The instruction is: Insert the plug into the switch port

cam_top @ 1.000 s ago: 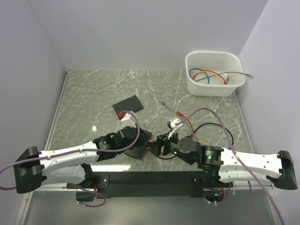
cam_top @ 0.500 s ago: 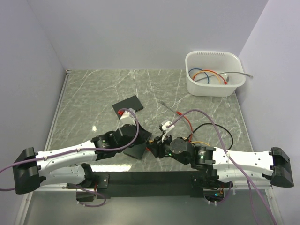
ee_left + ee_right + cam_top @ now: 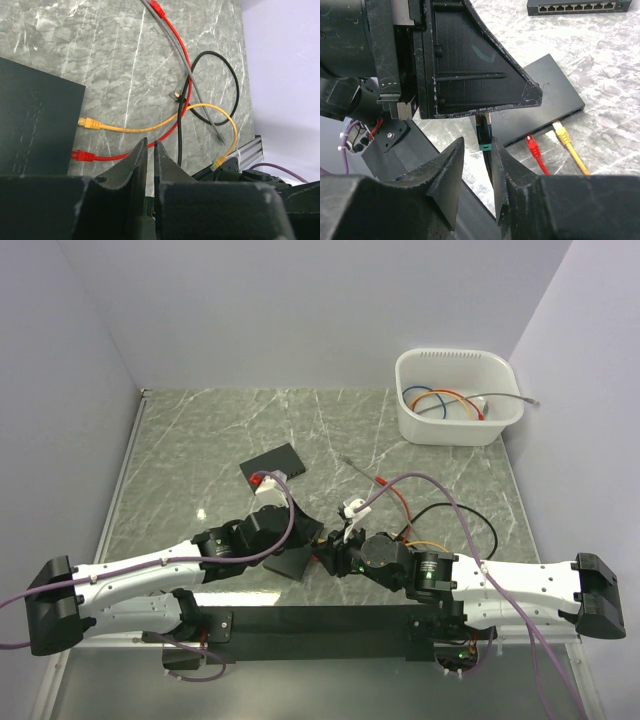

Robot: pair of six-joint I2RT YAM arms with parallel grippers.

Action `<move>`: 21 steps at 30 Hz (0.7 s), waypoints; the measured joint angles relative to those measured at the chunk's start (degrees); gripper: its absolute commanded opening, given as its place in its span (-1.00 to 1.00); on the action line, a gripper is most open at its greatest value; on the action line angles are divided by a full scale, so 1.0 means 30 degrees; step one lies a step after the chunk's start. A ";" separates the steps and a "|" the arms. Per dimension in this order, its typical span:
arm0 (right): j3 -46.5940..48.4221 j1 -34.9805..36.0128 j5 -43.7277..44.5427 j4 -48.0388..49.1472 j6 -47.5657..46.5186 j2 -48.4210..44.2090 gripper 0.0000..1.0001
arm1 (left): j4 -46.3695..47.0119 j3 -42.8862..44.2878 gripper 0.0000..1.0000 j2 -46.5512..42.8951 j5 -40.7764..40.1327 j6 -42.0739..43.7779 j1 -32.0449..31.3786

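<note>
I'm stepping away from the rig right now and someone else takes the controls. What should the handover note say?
Left gripper: jaws almost together, apparently pinching the black plug, which is off the table by the near switch.
Right gripper: open, fingers either side of the black cable just below that plug.
Done: red plug and yellow plug sit in the near switch's front ports.
To do: the black plug is not yet in a port; line it up and push it in.

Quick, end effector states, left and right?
Left end effector: closed on the black plug.
Right end effector: open, fingers straddling the black cable just behind that plug.
</note>
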 measured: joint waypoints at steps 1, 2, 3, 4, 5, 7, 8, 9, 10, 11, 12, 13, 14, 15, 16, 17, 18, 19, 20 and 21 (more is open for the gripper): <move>0.0000 0.0000 0.0007 0.0007 0.0000 0.0000 -0.30 | 0.0000 0.0000 -0.99 -0.0007 0.0007 0.0000 -0.0015; 0.0000 0.0000 0.0015 0.0022 0.0007 0.0000 -0.30 | 0.0000 0.0000 -0.99 -0.0007 0.0007 0.0000 -0.0036; 0.0000 0.0000 0.0015 0.0036 0.0007 0.0000 -0.30 | -0.0007 0.0000 -0.99 -0.0007 0.0000 0.0000 -0.0058; 0.0000 0.0000 0.0015 0.0051 0.0007 0.0000 -0.29 | 0.0000 0.0000 -0.99 -0.0007 0.0000 -0.0007 -0.0073; 0.0000 0.0000 0.0015 0.0066 0.0007 0.0007 -0.29 | 0.0000 0.0000 -0.99 -0.0007 0.0000 0.0000 -0.0095; 0.0015 0.0000 0.0022 0.0095 0.0015 0.0095 -0.29 | 0.0000 0.0000 -0.99 -0.0007 0.0000 0.0000 -0.0138; 0.0022 0.0000 0.0029 0.0095 0.0015 0.0153 -0.29 | 0.0000 0.0000 -0.99 -0.0007 0.0000 -0.0007 -0.0146; 0.0036 0.0000 0.0036 0.0087 0.0015 0.0255 -0.29 | 0.0000 0.0000 -0.99 -0.0007 0.0000 -0.0007 -0.0160; 0.0051 -0.0007 0.0051 0.0095 0.0015 0.0328 -0.29 | -0.0007 0.0000 -0.99 -0.0007 0.0000 0.0000 -0.0168; 0.0073 -0.0007 0.0066 0.0095 0.0015 0.0401 -0.29 | -0.0007 0.0000 -0.99 -0.0007 0.0000 0.0000 -0.0168; 0.0080 0.0000 0.0080 0.0087 0.0022 0.0452 -0.29 | -0.0015 0.0000 -0.99 -0.0007 -0.0007 0.0000 -0.0182; 0.0087 0.0000 0.0080 0.0087 0.0022 0.0481 -0.31 | -0.0007 0.0000 -0.99 -0.0007 -0.0007 -0.0007 -0.0197; 0.0087 0.0000 0.0080 0.0073 0.0029 0.0488 -0.31 | -0.0007 0.0000 -0.99 -0.0015 0.0000 -0.0007 -0.0219; 0.0087 0.0000 0.0080 0.0073 0.0058 0.0488 -0.32 | -0.0015 0.0000 -0.99 -0.0029 -0.0007 -0.0007 -0.0248; 0.0087 0.0000 0.0087 0.0080 0.0066 0.0488 -0.32 | -0.0007 0.0000 -0.99 -0.0051 -0.0015 -0.0007 -0.0270; 0.0087 0.0000 0.0087 0.0080 0.0073 0.0488 -0.32 | -0.0015 0.0000 -0.99 -0.0080 -0.0015 -0.0007 -0.0270; 0.0080 0.0000 0.0087 0.0080 0.0080 0.0481 -0.32 | -0.0007 0.0000 -0.99 -0.0117 -0.0022 -0.0007 -0.0270; 0.0087 0.0000 0.0095 0.0073 0.0080 0.0481 -0.32 | -0.0007 0.0000 -0.99 -0.0146 -0.0022 -0.0007 -0.0270; 0.0087 -0.0007 0.0102 0.0066 0.0080 0.0481 -0.33 | -0.0007 0.0000 -0.99 -0.0168 -0.0029 -0.0007 -0.0270; 0.0087 0.0000 0.0124 0.0066 0.0080 0.0481 -0.35 | -0.0007 0.0000 -0.99 -0.0189 -0.0029 -0.0007 -0.0277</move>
